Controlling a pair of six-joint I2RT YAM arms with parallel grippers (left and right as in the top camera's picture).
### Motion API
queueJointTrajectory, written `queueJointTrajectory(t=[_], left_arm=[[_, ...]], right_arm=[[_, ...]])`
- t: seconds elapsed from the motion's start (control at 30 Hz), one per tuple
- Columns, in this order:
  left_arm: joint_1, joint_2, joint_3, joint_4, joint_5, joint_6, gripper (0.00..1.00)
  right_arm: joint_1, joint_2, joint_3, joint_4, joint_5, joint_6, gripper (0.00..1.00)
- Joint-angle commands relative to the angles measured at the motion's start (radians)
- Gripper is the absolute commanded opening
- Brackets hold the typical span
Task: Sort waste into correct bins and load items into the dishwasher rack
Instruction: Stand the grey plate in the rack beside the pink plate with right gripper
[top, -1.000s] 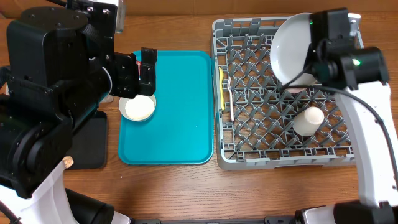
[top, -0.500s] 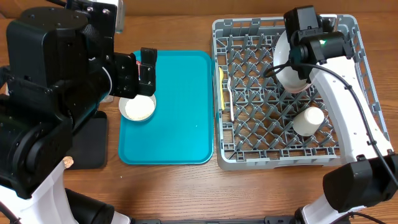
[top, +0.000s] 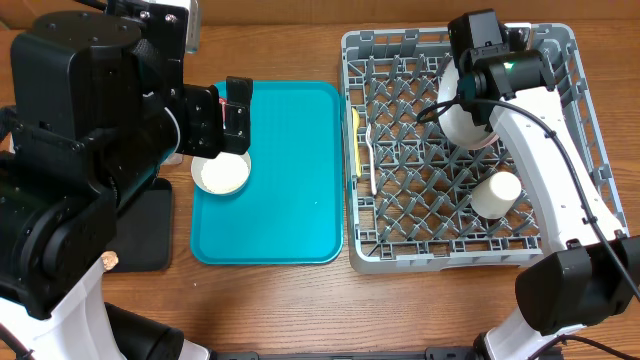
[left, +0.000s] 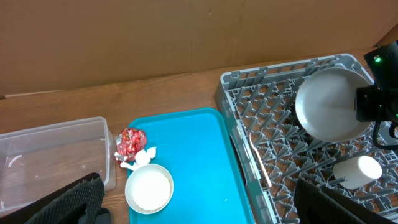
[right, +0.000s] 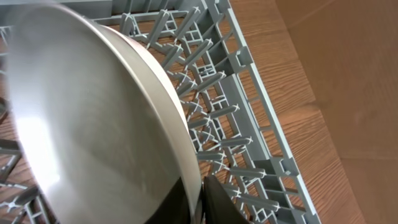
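- The plate (top: 458, 118) stands on edge in the far part of the rack (top: 450, 262), tilted among the pegs, its hollow face turned towards the left arm's side.
- In the right wrist view the plate (right: 93, 124) fills most of the frame, and its rim runs down between the fingers.
- The right gripper (right: 198, 208) is clamped on that rim, one dark finger on each side.
- A cup (top: 496, 194) lies on its side on the pegs, nearer the front of the rack and apart from the plate.
- A utensil (top: 356, 140) lies along the rack's left wall, with a separate yellow item alongside it.
- Left of the rack sits the teal tray (top: 290, 200), with a bowl (top: 222, 174) upright near its left edge.
- A red wrapper (left: 131, 142) and bits of tissue (left: 140, 158) lie just beyond the bowl, at the tray's far left corner.
- The tub (left: 56, 143) stands just beside the wrapper, on the table (top: 300, 300).
- The black tray (top: 145, 235) lies left of the teal tray, partly under the left arm. A brown bit (top: 110, 262) sits at its near corner.
- The left gripper (left: 202, 208) hangs above the teal tray with its fingers spread wide, holding nothing.
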Motion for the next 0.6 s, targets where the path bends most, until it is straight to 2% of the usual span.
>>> queueJointTrajectory(t=[0.0, 0.13, 0.43, 0.57], left_arm=[[0.003, 0.004, 0.0, -0.001, -0.013, 0.001, 1.0], [0.003, 0.004, 0.0, -0.001, -0.013, 0.001, 1.0], [0.003, 0.004, 0.0, -0.001, -0.013, 0.001, 1.0], [0.003, 0.004, 0.0, -0.001, -0.013, 0.001, 1.0]], right_arm=[[0.005, 0.0, -0.004, -0.003, -0.029, 0.013, 0.2], [0.01, 0.0, -0.004, -0.021, -0.057, 0.013, 0.24], [0.071, -0.018, 0.004, -0.017, -0.059, 0.022, 0.25], [0.09, -0.064, 0.013, -0.018, -0.13, 0.022, 0.25]])
